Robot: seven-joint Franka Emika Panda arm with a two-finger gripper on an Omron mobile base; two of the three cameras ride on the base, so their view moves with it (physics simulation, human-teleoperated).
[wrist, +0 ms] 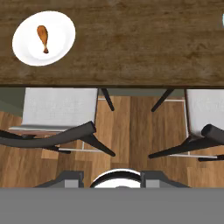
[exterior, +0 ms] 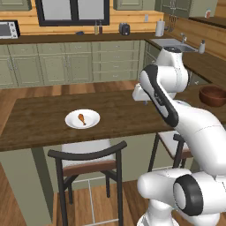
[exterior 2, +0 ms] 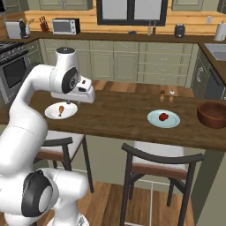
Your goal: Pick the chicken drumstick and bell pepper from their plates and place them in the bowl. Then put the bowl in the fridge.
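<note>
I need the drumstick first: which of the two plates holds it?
The white plate holds the chicken drumstick; the pale blue-green plate, nearer the bowl, holds the red bell pepper.

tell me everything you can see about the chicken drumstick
The chicken drumstick is small and orange-brown, thick and rounded at one end, tapering to a thin bone at the other. It lies flat near the middle of the white plate, which sits on the dark wooden counter. Only the plate touches it; nothing holds or covers it.
</note>
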